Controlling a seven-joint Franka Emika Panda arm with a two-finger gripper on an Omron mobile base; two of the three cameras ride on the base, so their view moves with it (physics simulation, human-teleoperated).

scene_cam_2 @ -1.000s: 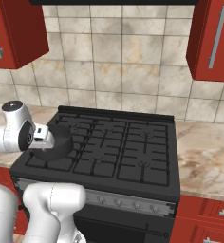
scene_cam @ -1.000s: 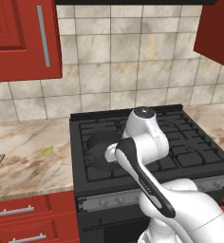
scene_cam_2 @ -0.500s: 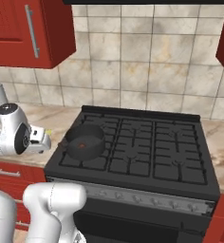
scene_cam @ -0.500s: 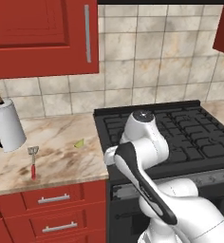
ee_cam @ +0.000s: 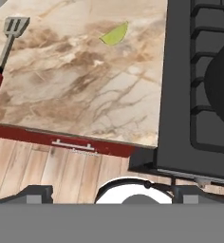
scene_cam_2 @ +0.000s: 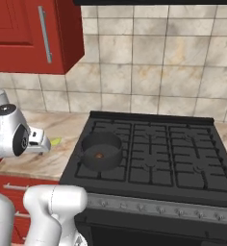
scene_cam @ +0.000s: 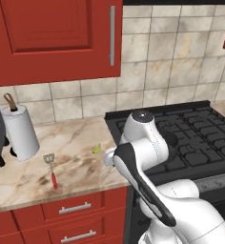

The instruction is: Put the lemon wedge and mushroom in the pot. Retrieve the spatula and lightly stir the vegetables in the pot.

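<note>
Marbled beige stone spreads under my hand: the counter (ee_cam: pixel 85 90) left of the black stove (scene_cam_2: pixel 149 158). My gripper (ee_cam: pixel 113 190) hangs above the counter's front edge, its fingers spread as wide as they go and holding nothing.

The lemon wedge (ee_cam: pixel 115 34) lies on the stone near the stove's left side, small and yellow-green; from the left base view I see it (scene_cam: pixel 97 149) just beyond my arm, and from the right base view it (scene_cam_2: pixel 55 141) peeks out past my white wrist. The spatula (scene_cam: pixel 51 170) rests flat on the counter well apart from the wedge, red handle toward the front edge and slotted grey head toward the wall; in the hand view it (ee_cam: pixel 4 54) lies along the left border.

The pot (scene_cam_2: pixel 102 151) sits on the stove's front left burner, dark and open, with a small brownish thing (scene_cam_2: pixel 99 155) on its floor; I cannot tell for sure what that is.

A paper towel roll (scene_cam: pixel 20 132) stands on the counter by the wall.
</note>
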